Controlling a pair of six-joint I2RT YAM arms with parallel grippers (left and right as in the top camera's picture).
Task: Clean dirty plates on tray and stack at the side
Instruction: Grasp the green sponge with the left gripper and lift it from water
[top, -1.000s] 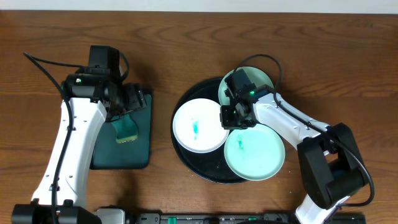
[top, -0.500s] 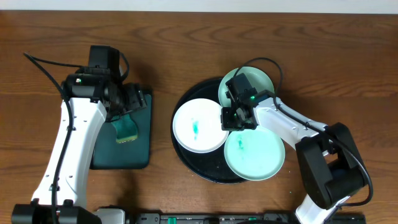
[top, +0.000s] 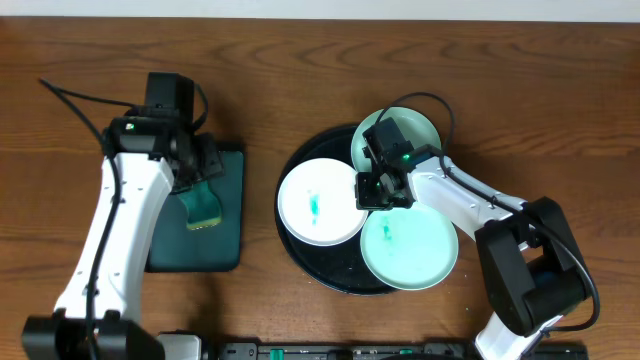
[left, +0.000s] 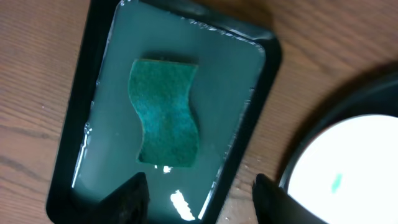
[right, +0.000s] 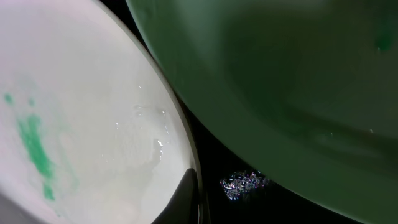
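surface: i see a brown wooden table (top: 540, 90) with visible grain, filling nearly the whole overhead view.
room: only a pale strip (top: 320, 8) shows past the table's far edge; i cannot tell what it is.
task tray: the large round black tray with a raised rim (top: 330, 268) sits right of centre on the table, with small glistening specks (right: 242, 183) on its floor.
plates: all three lie on that tray, crowded together. the small round white plate (top: 335, 215) is on the left side, with a teal smear (top: 316, 205) at its centre. one pale mint plate (top: 420, 255) is at the near right, also smeared. the other pale mint plate (top: 418, 125) is at the far side, partly hidden by the right arm.
side tray: a rectangular dark-green tray (top: 195, 250) lies well left of the black one, its floor glossy, with a wavy teal-green sponge (left: 166, 112) lying flat in it.
left gripper (left: 199, 199): part open, holding nothing, hanging over the far end of the green tray, near the sponge.
right gripper (top: 372, 190): low between the three plates. one dark fingertip (right: 186, 196) is at the white plate's rim; the jaws are shut, but i cannot tell whether they have hold of it.
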